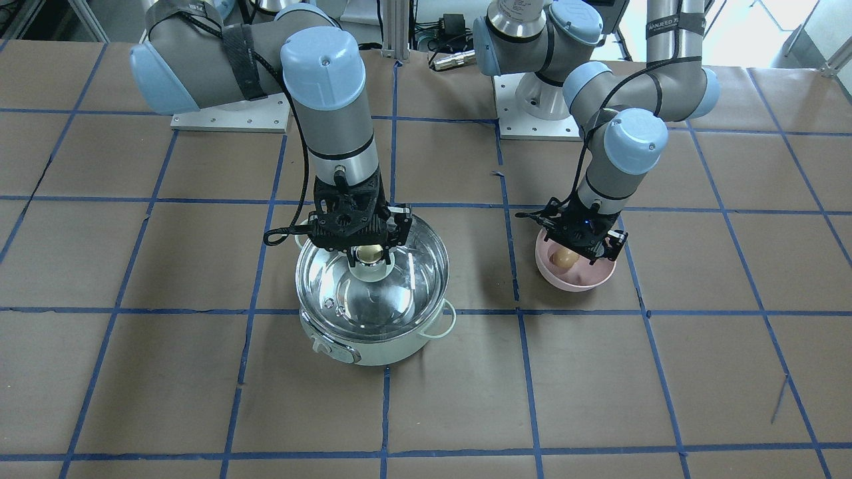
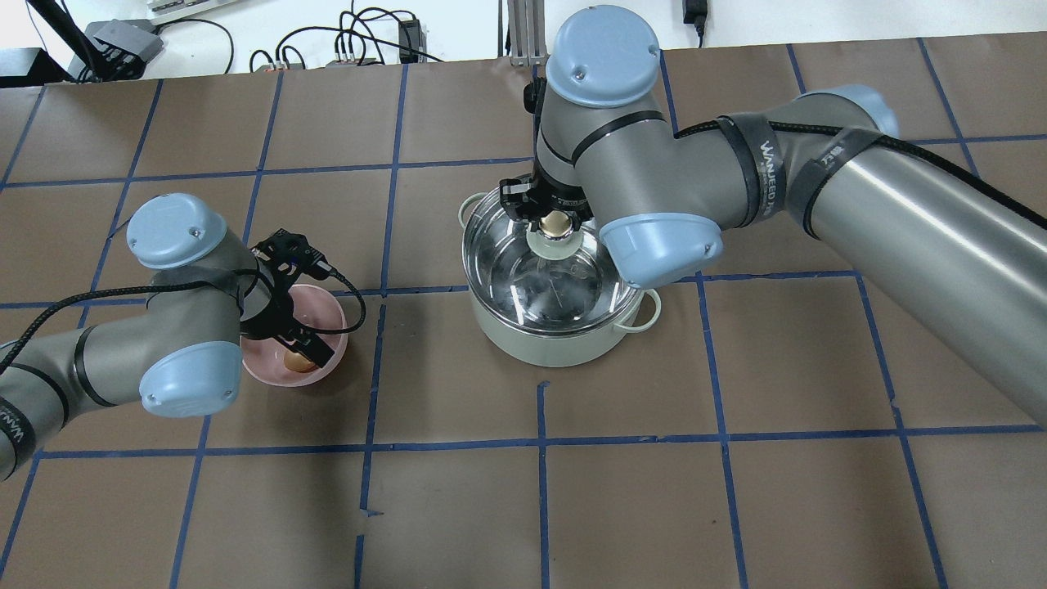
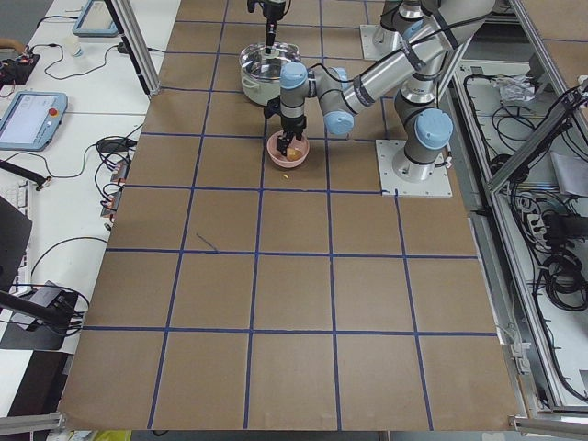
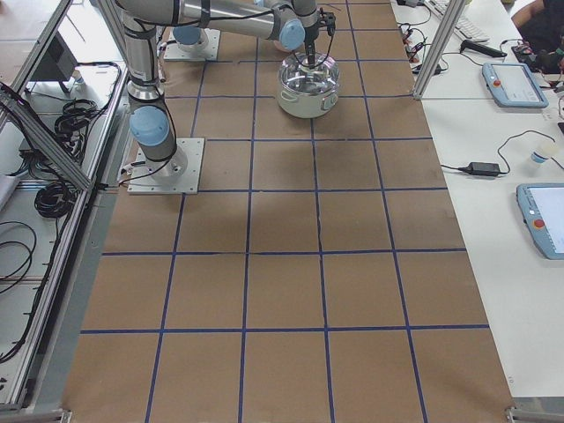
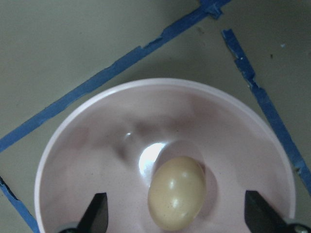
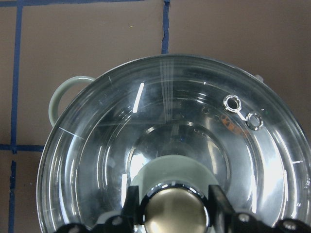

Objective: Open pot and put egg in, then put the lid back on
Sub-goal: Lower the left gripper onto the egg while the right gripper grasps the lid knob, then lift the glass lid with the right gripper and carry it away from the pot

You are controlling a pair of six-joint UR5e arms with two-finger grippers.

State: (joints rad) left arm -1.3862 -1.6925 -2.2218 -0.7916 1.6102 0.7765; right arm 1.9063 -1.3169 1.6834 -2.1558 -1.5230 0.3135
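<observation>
Start from the table's left end. Nearest to you there is the pink bowl (image 5: 97,145). It stands on the table (image 1: 466,399) on the robot's left of the pot (image 1: 373,347), apart from it and not touching. The egg (image 5: 176,191) lies on its side in the bottom of that bowl, so it is outside the pot.

Your left gripper (image 5: 177,209) hangs over the bowl, pointing straight down. Its fingers (image 5: 98,213) are spread wide, one on each side of the egg. There is a clear gap on both sides, and neither finger touches the egg.

Beyond the bowl stands the pot, upright. Its control knob (image 1: 326,347) faces away from the robot. The lid (image 1: 406,286) covers the pot's mouth and is centred over it. You cannot tell from these views whether its rim rests on the pot or is raised slightly. One loop handle (image 6: 60,94) shows just outside the lid's edge. Two small vent holes (image 6: 232,102) sit in the glass, off to one side of the lid's centre.

Your right gripper (image 6: 175,206) stands directly above the pot's centre, pointing down. Its fingers (image 6: 132,206) are clamped on the lid's gold knob (image 1: 368,253), one pressed against each side. They grip just above the pale mint base (image 6: 170,170).
</observation>
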